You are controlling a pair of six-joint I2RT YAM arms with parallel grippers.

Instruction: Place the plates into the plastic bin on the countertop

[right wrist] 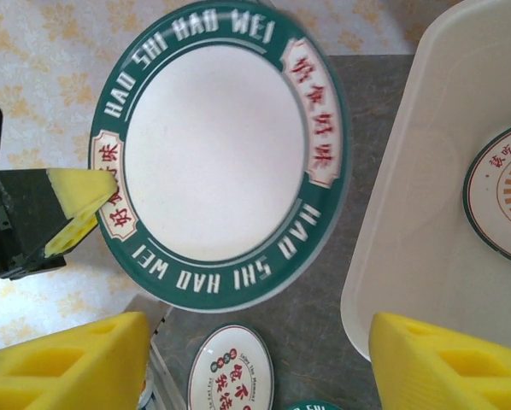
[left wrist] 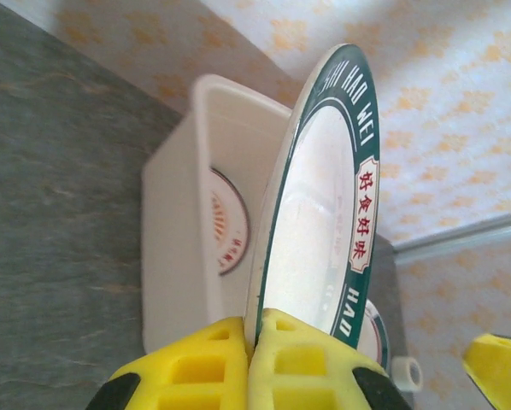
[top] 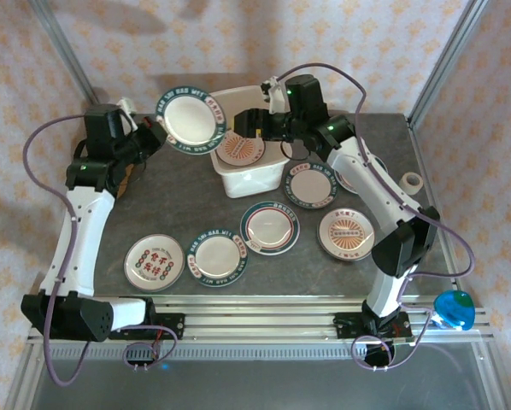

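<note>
The teal-rimmed plate (top: 190, 120) is off the worktop (top: 153, 213), in the air just left of the plastic bin (top: 238, 184). It is tilted, its face turned up, and the left hand (top: 157, 135) is clamped on its rim. The step in hand is carrying this plate to the bin, where one sunburst plate (top: 238, 152) already lies flat.

I judge the next move calls for bringing it to the open right hand, which should close on the rim before the left lets go, so it doesn't drop. The right hand (top: 254, 122) hovers above the bin, fingers spread and nothing between them, and it is waiting to take the plate from the left. At least five more plates (top: 270, 226) wait on the worktop.

The left wrist view shows the yellow pads (left wrist: 298, 359) pinching the rim edge-on. The right wrist view gives the plate's whole face (right wrist: 213, 154) and lettering, which are small from above.
</note>
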